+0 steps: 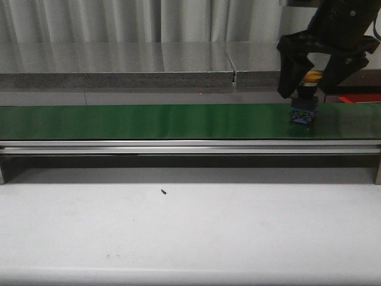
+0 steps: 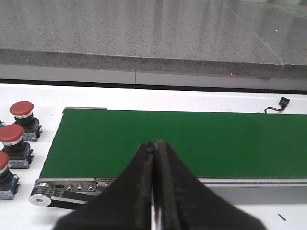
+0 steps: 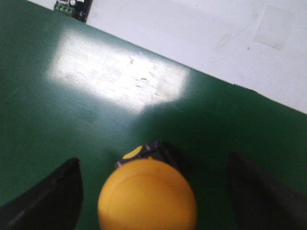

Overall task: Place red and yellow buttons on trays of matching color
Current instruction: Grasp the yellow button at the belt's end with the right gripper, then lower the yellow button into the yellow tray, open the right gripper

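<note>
A yellow button (image 1: 310, 76) on a dark base stands upright on the green belt (image 1: 149, 122) at the far right. My right gripper (image 1: 306, 89) is open around it, one finger on each side, neither touching. The right wrist view looks down on the button's cap (image 3: 146, 196) between the two dark fingertips (image 3: 48, 196). My left gripper (image 2: 154, 146) is shut and empty, held back from the belt. Three red buttons (image 2: 21, 109) (image 2: 11, 134) (image 2: 2, 160) stand on the white table beside the belt's end. A red strip (image 1: 360, 97) shows behind the belt; I cannot tell whether it is a tray. No yellow tray is in view.
A grey stone ledge (image 1: 119, 74) runs behind the belt. The belt's roller end (image 2: 41, 200) and aluminium rail (image 1: 178, 147) face me. A small black speck (image 1: 162, 192) lies on the white table, and a black connector (image 2: 283, 101) beyond the belt.
</note>
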{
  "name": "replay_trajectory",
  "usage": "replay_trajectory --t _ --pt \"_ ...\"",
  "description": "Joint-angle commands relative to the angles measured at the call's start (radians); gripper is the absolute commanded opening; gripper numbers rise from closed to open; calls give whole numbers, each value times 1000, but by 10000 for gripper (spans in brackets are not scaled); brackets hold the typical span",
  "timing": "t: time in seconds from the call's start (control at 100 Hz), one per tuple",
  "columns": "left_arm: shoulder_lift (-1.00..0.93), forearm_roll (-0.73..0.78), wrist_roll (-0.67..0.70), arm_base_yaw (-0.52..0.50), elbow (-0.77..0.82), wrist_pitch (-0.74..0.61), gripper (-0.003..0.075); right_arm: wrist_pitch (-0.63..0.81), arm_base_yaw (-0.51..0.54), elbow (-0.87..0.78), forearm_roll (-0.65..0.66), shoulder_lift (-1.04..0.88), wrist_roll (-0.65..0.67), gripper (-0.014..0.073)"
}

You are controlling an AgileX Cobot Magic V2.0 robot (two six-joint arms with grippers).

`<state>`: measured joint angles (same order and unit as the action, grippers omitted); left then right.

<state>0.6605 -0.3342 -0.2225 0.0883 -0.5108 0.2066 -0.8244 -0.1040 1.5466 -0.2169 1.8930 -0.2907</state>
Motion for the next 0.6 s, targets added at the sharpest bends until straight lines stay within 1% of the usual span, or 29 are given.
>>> replay_trajectory --t 0.0,0.12,0.19,0.23,0.35,0.5,0.59 --pt "-3 -15 6 9 -27 -79 -19 15 0 35 -12 -46 11 473" --pt "-3 -15 6 9 -27 -79 -19 -23 7 45 -11 -52 25 196" --pt "-3 -15 6 9 -27 -79 -19 -46 20 54 -11 -63 29 108" --pt "-3 -15 6 9 -27 -79 -19 -57 29 59 -11 -74 34 93" --pt "-3 -15 6 9 -27 -79 -19 -80 87 62 -12 -138 48 93" --pt "-3 -15 6 9 -27 -79 -19 -155 224 60 -11 -204 62 93" --pt "-3 -15 6 9 -27 -79 -19 -175 312 49 -11 -222 67 93"
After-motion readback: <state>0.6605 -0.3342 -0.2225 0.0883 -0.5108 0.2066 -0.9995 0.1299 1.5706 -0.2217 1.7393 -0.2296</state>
